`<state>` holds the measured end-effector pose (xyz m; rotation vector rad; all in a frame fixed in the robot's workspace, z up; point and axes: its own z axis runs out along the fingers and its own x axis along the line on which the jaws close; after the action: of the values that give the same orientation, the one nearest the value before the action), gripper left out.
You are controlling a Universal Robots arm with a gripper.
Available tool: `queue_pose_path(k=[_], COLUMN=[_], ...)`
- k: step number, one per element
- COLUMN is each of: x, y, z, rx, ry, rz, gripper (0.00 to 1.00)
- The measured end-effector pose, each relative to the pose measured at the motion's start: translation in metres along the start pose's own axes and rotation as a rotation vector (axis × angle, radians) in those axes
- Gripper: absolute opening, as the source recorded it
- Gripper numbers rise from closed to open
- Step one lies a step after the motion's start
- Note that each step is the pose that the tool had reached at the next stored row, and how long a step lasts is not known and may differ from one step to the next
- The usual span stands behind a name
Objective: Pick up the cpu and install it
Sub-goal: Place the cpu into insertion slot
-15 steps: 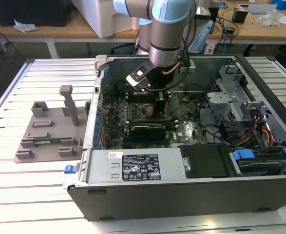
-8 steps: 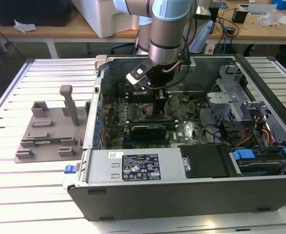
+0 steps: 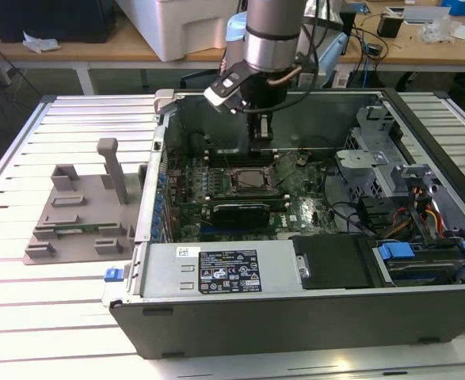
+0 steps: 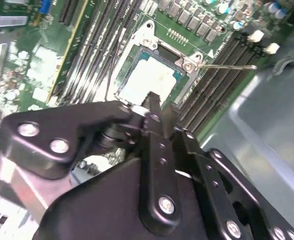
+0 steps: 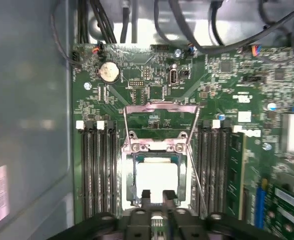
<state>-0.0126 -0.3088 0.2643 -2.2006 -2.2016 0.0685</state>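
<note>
1. Exterior view: the gripper (image 3: 262, 145) hangs inside the open computer case (image 3: 295, 317) at the frame's upper middle. It is just above the cpu (image 3: 252, 179), which lies flat on the motherboard (image 3: 299, 212) near the centre. A grey parts holder (image 3: 74, 214) sits on the worktop (image 3: 58, 324) at the exterior view's left.
2. Second wrist view: the fingers (image 4: 153, 105) stand narrow with nothing between them, over one edge of the cpu (image 4: 149, 80) (pale top up) inside its socket frame (image 4: 187, 64).
3. First wrist view: the cpu (image 5: 157, 175) sits in the socket frame (image 5: 157, 146) between two banks of memory slots (image 5: 99, 170). A slight gap shows between the fingers (image 5: 145, 196); I cannot tell whether they touch the chip.
</note>
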Motion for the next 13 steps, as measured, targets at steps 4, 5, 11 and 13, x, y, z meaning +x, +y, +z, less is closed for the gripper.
queue_pose_path(k=[4, 5, 11, 13], x=[0.0005, 0.0006, 0.0006, 0.0006], y=[-0.0012, -0.0015, -0.0026, -0.0026], z=[-0.0250, -0.0299, -0.0521, -0.0522], rx=[-0.0001, -0.0002, -0.0002, -0.0001], ry=[-0.0015, -0.0016, -0.0016, -0.0017], rz=[0.000, 0.000, 0.000, 0.000], gripper=[0.11, 0.11, 0.11, 0.11])
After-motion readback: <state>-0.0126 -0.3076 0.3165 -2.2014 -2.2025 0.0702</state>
